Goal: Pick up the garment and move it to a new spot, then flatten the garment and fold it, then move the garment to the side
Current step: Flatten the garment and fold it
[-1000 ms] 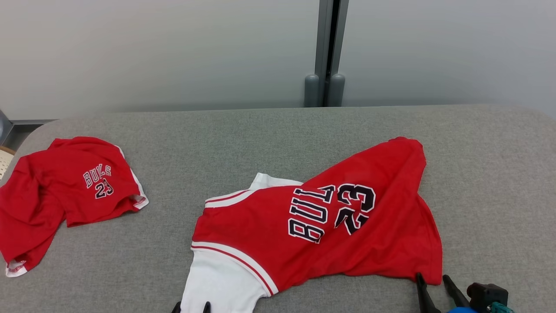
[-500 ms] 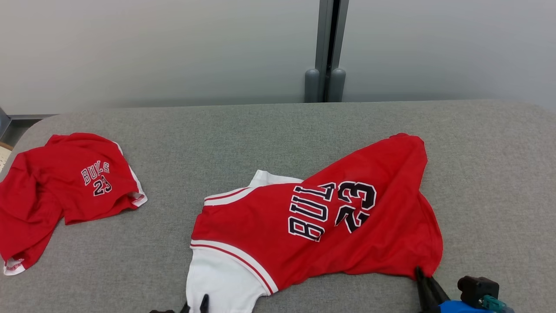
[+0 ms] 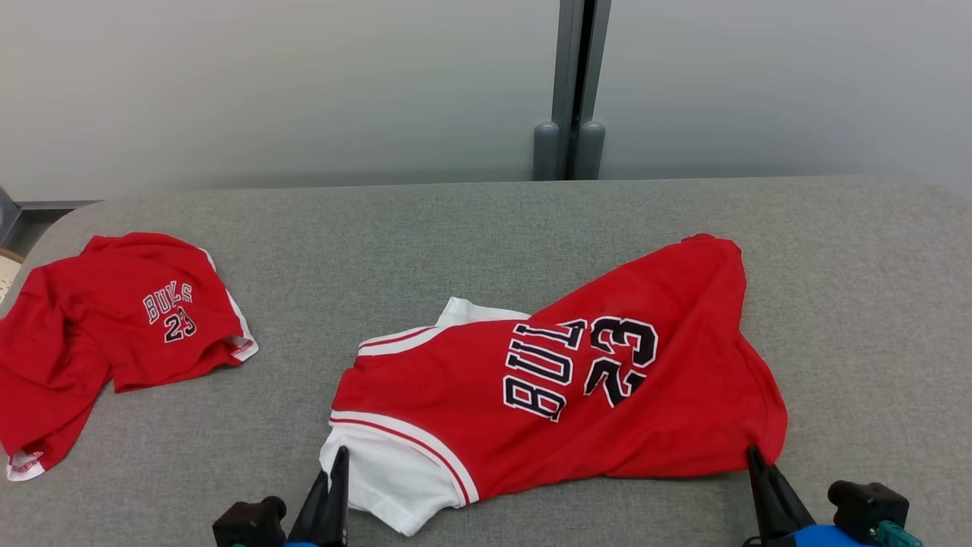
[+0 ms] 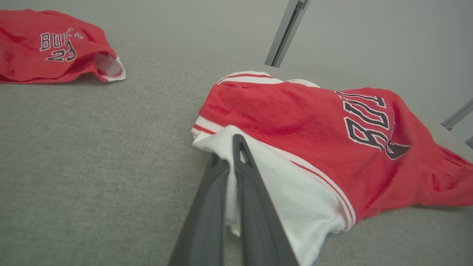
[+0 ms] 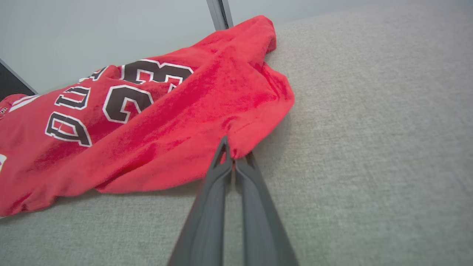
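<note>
Head looks down; close wrists share jersey [image 3: 562, 387].

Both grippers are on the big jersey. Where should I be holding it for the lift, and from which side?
Hold as is: the left gripper is shut on the near edge of the white end, the right gripper on the red near corner. Both come in from the near side, at opposite ends of the jersey, so it should likely lift spread out rather than bunched.

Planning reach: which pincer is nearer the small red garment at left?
Left. The left pincer sits right of the small red garment; the right pincer is farther, across the jersey.
</note>
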